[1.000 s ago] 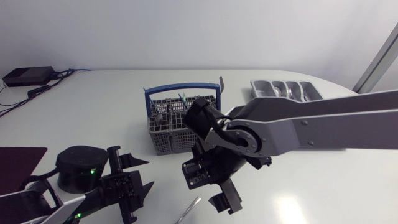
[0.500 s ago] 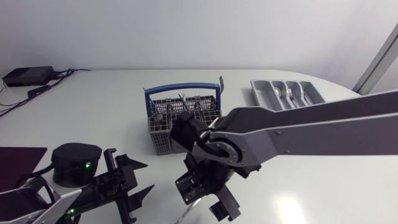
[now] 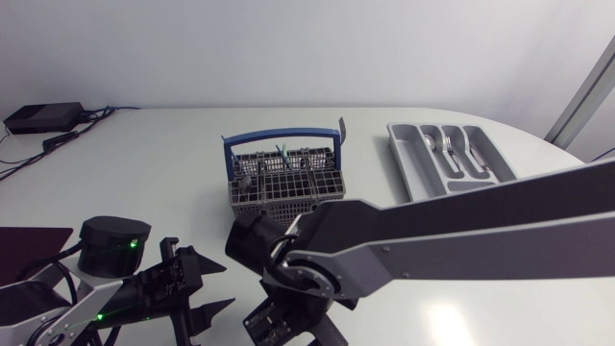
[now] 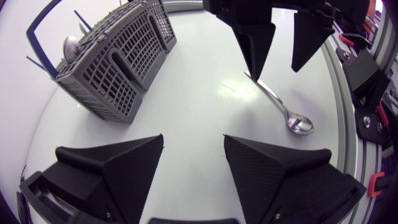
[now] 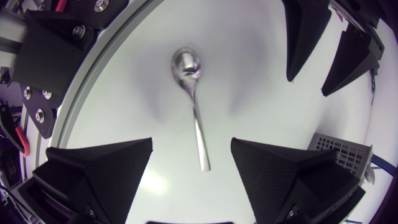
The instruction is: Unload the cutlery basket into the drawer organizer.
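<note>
The right gripper (image 5: 191, 146) hangs open over a spoon (image 5: 193, 106) that lies flat on the table (image 3: 144, 163) close to its front edge, at the lower middle of the head view. The handle end is under the gap between its two fingers, and nothing is grasped. The left gripper (image 4: 193, 138), at the lower left, is also open and empty. I think the main risk is the thin, flat handle: fingers closing too high would slip over it or push the spoon toward the edge. The two grippers are near and could collide. The organizer (image 3: 402, 159), at the upper right beyond the basket (image 3: 285, 187), is well apart, so a weak grip may drop the spoon on the way.
</note>
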`<state>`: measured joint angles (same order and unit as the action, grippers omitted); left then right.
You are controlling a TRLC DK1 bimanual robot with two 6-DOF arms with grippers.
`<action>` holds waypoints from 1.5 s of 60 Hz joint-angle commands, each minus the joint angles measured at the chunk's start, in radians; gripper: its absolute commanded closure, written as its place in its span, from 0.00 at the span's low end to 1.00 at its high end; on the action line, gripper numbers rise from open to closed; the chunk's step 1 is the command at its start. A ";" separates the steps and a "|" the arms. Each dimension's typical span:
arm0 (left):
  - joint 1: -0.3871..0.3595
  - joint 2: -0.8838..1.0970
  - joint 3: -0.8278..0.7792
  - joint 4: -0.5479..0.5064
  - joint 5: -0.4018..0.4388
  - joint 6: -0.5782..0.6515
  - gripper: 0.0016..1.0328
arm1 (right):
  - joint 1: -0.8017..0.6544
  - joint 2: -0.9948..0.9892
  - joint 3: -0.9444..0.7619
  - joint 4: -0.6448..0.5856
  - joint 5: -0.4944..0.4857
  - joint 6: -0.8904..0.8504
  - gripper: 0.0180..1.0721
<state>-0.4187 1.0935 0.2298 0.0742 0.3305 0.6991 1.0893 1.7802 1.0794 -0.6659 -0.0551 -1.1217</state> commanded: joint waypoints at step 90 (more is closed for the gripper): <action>0.074 0.005 0.143 -0.183 0.087 0.007 0.33 | -0.003 -0.033 -0.076 0.034 0.000 0.042 0.91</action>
<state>-0.3470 1.0985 0.3317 -0.0940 0.4076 0.7036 1.1099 1.8076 1.0386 -0.6098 -0.0547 -1.0954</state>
